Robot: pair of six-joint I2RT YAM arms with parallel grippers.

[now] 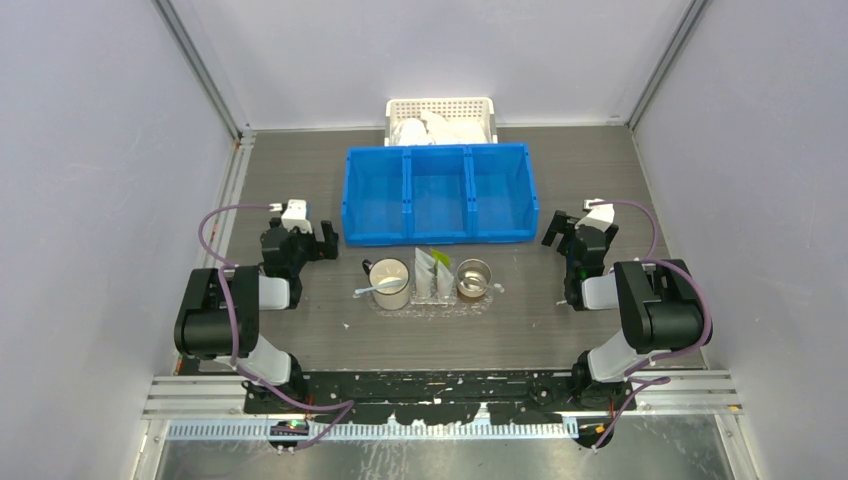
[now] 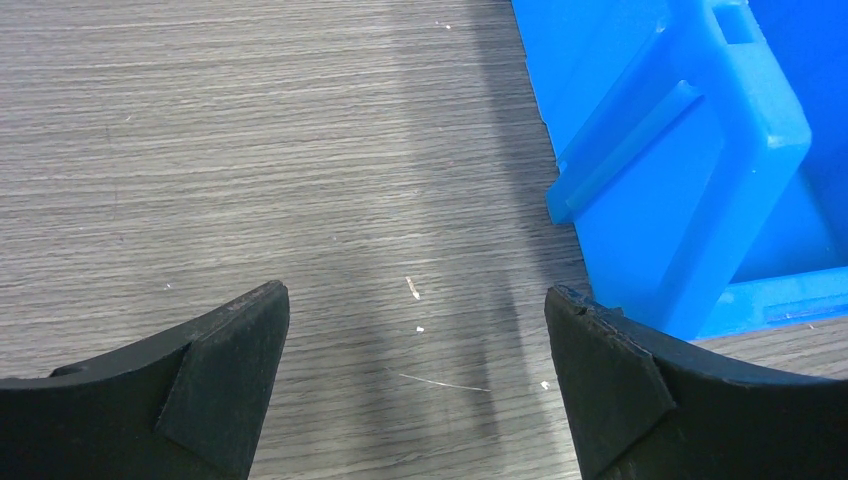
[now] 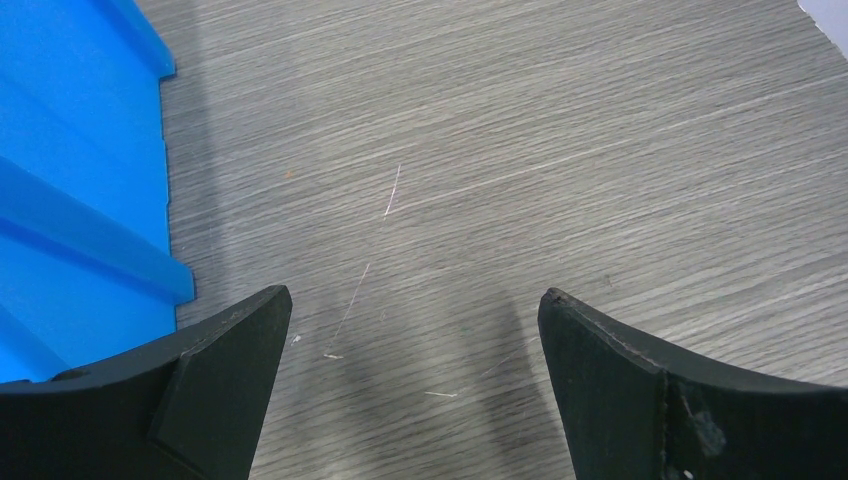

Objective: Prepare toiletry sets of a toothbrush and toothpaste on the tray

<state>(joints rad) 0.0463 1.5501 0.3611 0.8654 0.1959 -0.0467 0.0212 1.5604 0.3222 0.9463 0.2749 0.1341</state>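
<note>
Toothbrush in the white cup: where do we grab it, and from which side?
Grip the toothbrush on the stretch poking out past the left rim of the white cup. It leans, with that end free and the other inside the cup. Probably come from above on the left with the left end effector, which is open, closing across the thin shaft.

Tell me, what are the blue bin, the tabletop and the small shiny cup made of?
The blue bin: moulded plastic by the look, smooth with a slight sheen and ribbed edges. The tabletop: grey wood-grain surface, matte; probably laminate rather than solid wood, though I cannot be sure. The shiny cup: likely metal, given its silvery reflective wall.
</note>
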